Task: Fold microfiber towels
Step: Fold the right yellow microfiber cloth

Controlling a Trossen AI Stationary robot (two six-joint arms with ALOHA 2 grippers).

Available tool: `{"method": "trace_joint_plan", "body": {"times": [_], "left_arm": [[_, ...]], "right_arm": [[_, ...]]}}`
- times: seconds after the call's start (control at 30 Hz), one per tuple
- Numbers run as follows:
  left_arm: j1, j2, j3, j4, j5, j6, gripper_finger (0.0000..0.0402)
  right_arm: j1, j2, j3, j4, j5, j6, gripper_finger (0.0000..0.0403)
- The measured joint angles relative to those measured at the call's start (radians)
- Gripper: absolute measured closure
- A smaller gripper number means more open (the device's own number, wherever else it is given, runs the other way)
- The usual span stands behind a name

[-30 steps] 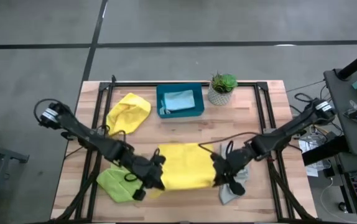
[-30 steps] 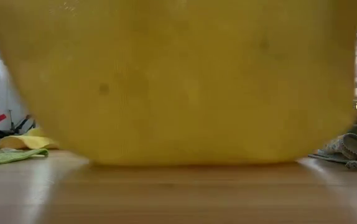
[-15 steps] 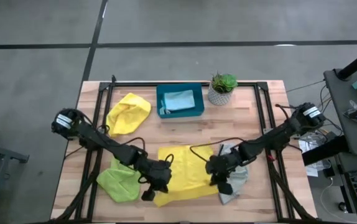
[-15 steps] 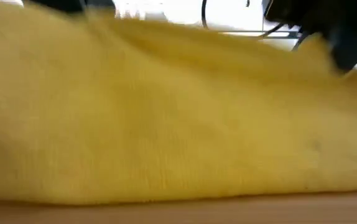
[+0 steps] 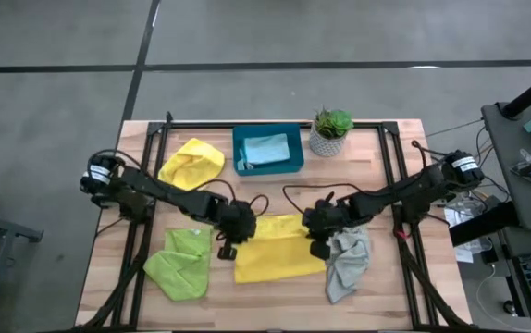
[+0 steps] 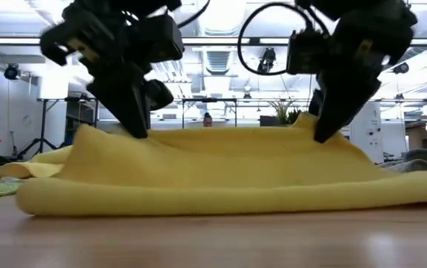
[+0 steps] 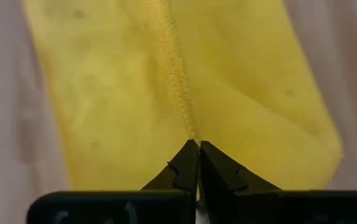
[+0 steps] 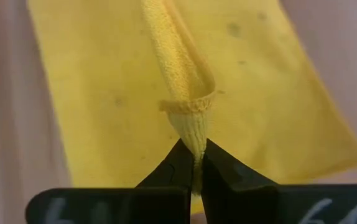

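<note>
Two claws, left claw (image 5: 231, 242) and right claw (image 5: 318, 242), pinch the turned-over near edge of the yellow towel (image 5: 278, 257), which lies doubled between them. Yellow, green, and grey towels outside them look unfolded.

Bare table (image 5: 275, 199) lies between the folded yellow towel (image 5: 279, 252) and the teal tray (image 5: 267, 149). Flanking that towel: lime green towel (image 5: 180, 264) on one side, grey towel (image 5: 347, 262) on the other. Potted plant (image 5: 330, 131) stands beside the tray.
</note>
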Motion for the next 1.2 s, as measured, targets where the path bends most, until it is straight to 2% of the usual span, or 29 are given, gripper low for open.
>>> {"method": "trace_joint_plan", "body": {"times": [0.5, 0.7, 1.03, 1.2], "left_arm": [[0.127, 0.0, -0.002, 0.009, 0.002, 0.549, 0.0402], [0.161, 0.0, -0.003, 0.013, 0.002, 0.64, 0.0402], [0.16, 0.002, -0.008, 0.039, -0.003, 0.647, 0.0401], [0.16, 0.002, -0.026, 0.03, -0.062, 0.69, 0.0369]], "right_arm": [[-0.032, 0.0, 0.0, -0.081, 0.003, -0.012, 0.0394], [-0.037, 0.001, 0.0, -0.085, 0.01, -0.012, 0.0394], [-0.041, 0.002, -0.001, -0.092, 0.025, -0.024, 0.0394], [-0.041, 0.002, -0.003, -0.108, 0.019, -0.007, 0.0389]]}}
